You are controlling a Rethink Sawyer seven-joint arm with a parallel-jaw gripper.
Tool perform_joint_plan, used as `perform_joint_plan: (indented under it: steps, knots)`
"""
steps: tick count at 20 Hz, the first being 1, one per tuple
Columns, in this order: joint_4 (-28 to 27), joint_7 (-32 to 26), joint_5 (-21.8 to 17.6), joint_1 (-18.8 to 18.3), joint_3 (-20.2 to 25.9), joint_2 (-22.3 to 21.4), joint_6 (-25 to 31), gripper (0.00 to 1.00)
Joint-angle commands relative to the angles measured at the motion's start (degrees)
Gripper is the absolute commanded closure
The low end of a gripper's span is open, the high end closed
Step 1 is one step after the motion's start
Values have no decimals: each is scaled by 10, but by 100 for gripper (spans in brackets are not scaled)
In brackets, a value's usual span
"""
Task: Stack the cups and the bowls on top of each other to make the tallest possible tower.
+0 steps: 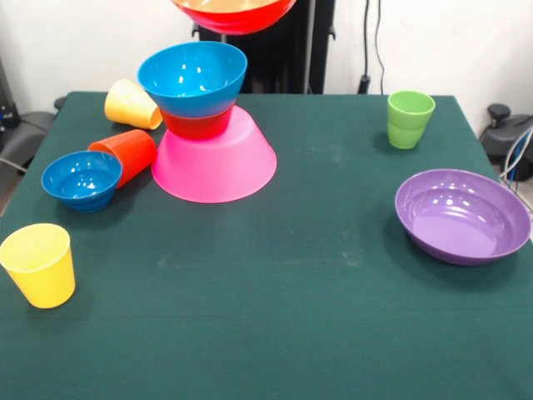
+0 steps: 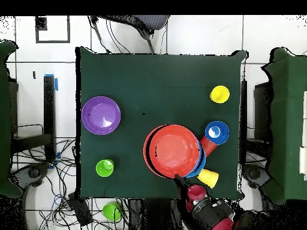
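The wide orange bowl (image 1: 235, 12) is held up directly above the tower (image 1: 208, 125), clear of it. In the overhead view it covers nearly the whole stack. The gripper (image 2: 177, 177) is seen only at that bowl's rim on the robot's side; the rim is pinched, with the gripper clenched on it.

Tower directly below the gripper: pink bowl (image 1: 215, 162) upside down on the worktop (image 1: 291, 275), small orange bowl (image 1: 196, 125) on it, blue bowl (image 1: 193, 77) upright on top and empty.

Risks, as judged:
- A wide bowl on a narrower blue rim is likely to slide or tip if released off-centre.
- An edge grip tilts the load; a hard touchdown could shove the blue bowl off.

Beside the tower: the small blue bowl (image 1: 82, 179) upright, the orange cup (image 1: 127, 155) and one yellow cup (image 1: 132, 104) on their sides, all empty. The other yellow cup (image 1: 39, 264), green cup (image 1: 410, 118) and purple bowl (image 1: 462, 215) stand well apart from the gripper, empty.
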Motion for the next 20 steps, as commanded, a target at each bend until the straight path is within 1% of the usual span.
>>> perform_joint_plan:
  steps: [1,6,8,10,12,17,20]
  knots:
    - [42,-163,-21,-7,62,14,47,100]
    - [46,-163,-29,-9,64,13,44,100]
    - [47,-135,-43,0,60,8,31,100]
    - [43,-104,-49,13,55,0,29,100]
    - [43,-98,-49,20,55,-3,39,100]
    - [31,-107,-43,6,69,7,39,100]
    - [21,-94,-50,3,76,11,28,100]
